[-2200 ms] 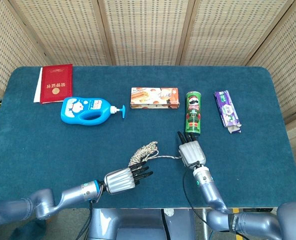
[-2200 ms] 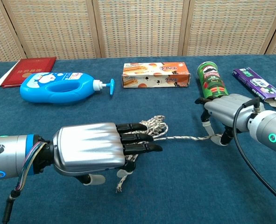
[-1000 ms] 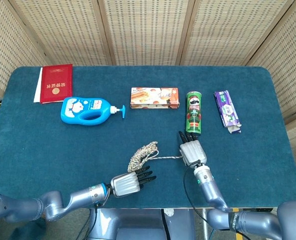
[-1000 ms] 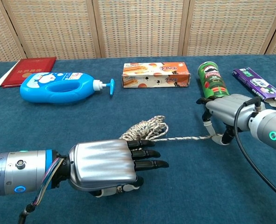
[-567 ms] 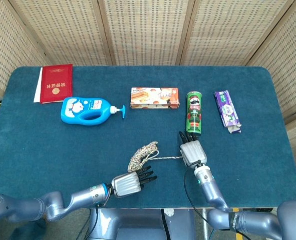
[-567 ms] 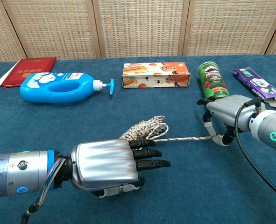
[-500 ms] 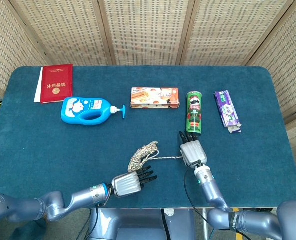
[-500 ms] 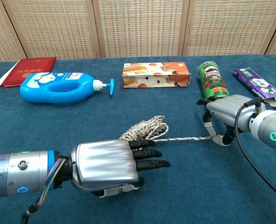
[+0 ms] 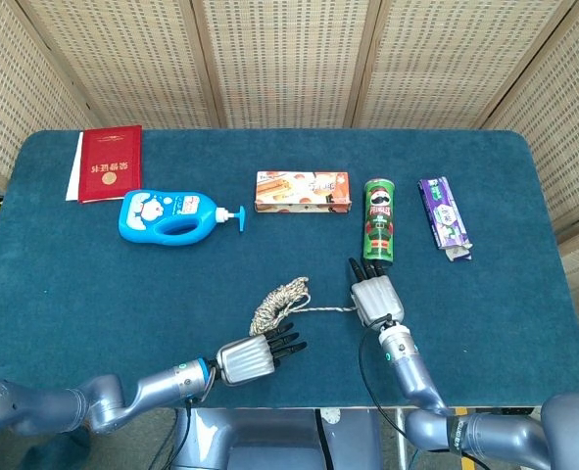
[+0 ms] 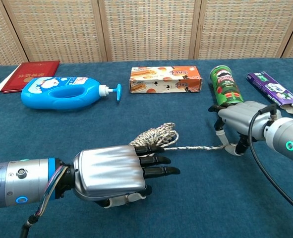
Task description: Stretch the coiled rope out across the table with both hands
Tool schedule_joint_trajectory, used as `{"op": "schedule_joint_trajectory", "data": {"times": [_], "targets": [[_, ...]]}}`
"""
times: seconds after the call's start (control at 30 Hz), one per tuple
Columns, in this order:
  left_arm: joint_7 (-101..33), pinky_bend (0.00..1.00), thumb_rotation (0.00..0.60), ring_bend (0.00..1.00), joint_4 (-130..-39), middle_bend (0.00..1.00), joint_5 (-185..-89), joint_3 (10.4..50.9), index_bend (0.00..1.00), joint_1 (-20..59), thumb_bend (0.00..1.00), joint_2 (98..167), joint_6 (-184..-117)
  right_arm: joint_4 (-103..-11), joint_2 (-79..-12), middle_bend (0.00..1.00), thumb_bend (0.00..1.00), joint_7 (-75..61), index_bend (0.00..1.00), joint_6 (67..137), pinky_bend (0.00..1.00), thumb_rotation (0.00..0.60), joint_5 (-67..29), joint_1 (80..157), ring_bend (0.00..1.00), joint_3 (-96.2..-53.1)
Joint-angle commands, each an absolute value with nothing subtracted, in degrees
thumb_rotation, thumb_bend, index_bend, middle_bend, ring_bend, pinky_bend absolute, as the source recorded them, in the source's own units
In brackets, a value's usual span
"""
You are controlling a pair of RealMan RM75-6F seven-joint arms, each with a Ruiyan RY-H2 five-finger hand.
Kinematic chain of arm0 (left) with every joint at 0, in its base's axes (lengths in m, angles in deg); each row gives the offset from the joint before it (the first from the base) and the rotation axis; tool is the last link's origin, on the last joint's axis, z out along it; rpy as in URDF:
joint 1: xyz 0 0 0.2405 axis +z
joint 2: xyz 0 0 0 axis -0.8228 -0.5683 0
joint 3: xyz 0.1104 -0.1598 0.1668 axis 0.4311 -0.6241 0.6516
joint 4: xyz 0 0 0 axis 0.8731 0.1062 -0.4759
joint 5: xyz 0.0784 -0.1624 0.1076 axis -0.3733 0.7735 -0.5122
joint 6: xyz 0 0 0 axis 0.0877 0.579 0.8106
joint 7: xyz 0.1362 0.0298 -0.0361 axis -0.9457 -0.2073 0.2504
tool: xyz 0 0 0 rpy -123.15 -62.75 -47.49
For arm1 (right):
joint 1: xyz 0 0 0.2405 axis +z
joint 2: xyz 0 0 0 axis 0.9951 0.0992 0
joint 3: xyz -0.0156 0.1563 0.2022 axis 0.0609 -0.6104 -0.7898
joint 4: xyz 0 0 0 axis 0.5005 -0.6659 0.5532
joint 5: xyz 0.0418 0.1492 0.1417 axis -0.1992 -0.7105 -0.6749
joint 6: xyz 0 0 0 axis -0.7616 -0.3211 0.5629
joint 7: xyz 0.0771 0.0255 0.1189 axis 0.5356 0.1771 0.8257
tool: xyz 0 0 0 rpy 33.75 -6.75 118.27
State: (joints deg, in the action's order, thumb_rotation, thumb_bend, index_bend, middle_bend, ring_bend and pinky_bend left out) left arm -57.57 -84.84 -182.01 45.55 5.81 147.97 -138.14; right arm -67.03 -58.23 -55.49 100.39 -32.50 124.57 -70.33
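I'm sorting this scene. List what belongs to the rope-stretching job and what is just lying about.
Job: rope; left hand, near the coil; right hand, at the rope's end; table.

Lying about: red booklet; blue pump bottle; snack box; green chip can; purple packet.

the rope [image 10: 158, 135] looks like rough twisted fibre on the matt blue cloth of the table [image 9: 524, 323]. both the left hand [image 10: 114, 174] and right hand [image 10: 240, 120] have brushed metal backs, and the blue bottle [image 10: 62, 92] is glossy plastic.
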Motion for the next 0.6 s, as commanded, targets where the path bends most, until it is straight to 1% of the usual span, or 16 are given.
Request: {"op": "schedule_joint_trajectory", "data": {"times": [0.03, 0.2, 0.47, 0.6], "targets": [[-57.39, 0.00, 0.600, 0.00, -85.20, 0.00, -181.94, 45.57, 0.75, 5.88, 0.49, 147.62, -138.60, -67.08, -58.20, 0.01, 0.43, -55.48, 0.67, 100.45, 0.00, 0.600, -32.52, 124.56, 0.00, -70.32], [-56.78, 0.00, 0.600, 0.00, -86.45, 0.00, -181.80, 45.43, 0.78, 6.37, 0.50, 146.02, -140.47, -67.20, -58.01, 0.01, 0.43, -55.28, 0.67, 100.59, 0.00, 0.600, -32.50, 124.47, 0.00, -70.35], [-54.79, 0.00, 0.600, 0.00, -89.45, 0.00, -180.55, 45.36, 0.79, 9.09, 0.52, 138.66, -146.13, -67.11, -57.21, 0.02, 0.43, -53.71, 0.68, 101.74, 0.00, 0.600, -30.62, 123.96, 0.00, -70.57], [-52.28, 0.00, 0.600, 0.00, -88.72, 0.00, -179.89, 45.71, 0.80, 11.60, 0.53, 134.11, -150.65, -67.27, -56.58, 0.02, 0.43, -53.37, 0.68, 102.41, 0.00, 0.600, -29.84, 123.50, 0.00, -70.41]]}}
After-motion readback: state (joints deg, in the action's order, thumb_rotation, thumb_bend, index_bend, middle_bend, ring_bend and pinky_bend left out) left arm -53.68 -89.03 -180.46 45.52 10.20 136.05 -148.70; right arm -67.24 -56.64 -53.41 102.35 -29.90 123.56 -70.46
